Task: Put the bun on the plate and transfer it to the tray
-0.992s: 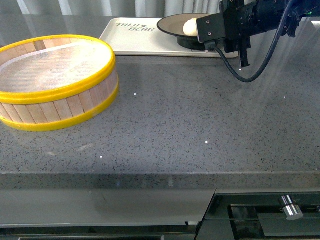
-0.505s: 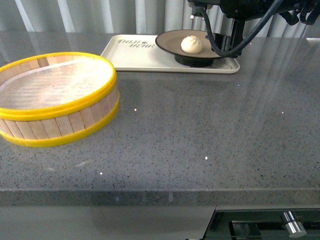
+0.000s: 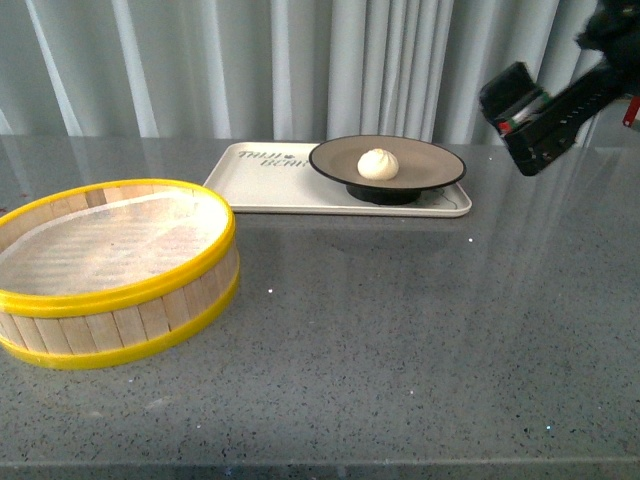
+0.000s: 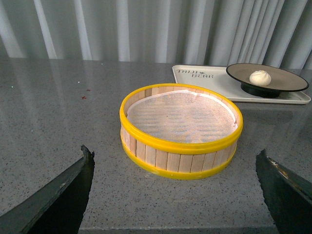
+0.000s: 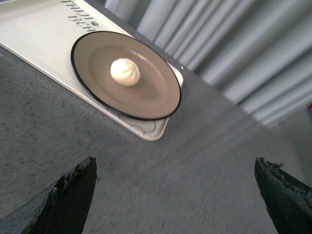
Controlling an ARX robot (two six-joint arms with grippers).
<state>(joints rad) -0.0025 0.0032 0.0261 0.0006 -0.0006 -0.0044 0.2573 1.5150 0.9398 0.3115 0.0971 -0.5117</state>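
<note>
Grey speckled desk (image 3: 400, 340) stretches wide under me, pleated pale curtains (image 3: 250, 70) hanging behind it. Biggest thing on it: the yellow-rimmed wooden steamer basket (image 3: 110, 270), near my left side, white liner inside. Further back lies the tray (image 3: 255, 175), cream-white with dark lettering, flat on the desk. On the tray's right part stands the plate (image 3: 425, 165), tan inside with a thin black rim. And the bun (image 3: 378, 163) sits upright in the middle of that plate, pleats on top. My right tool (image 5: 175, 195) hangs above bare desk beside the tray, fingers spread wide, gripping nothing. My left tool (image 4: 175, 195) is spread too, facing the basket.
</note>
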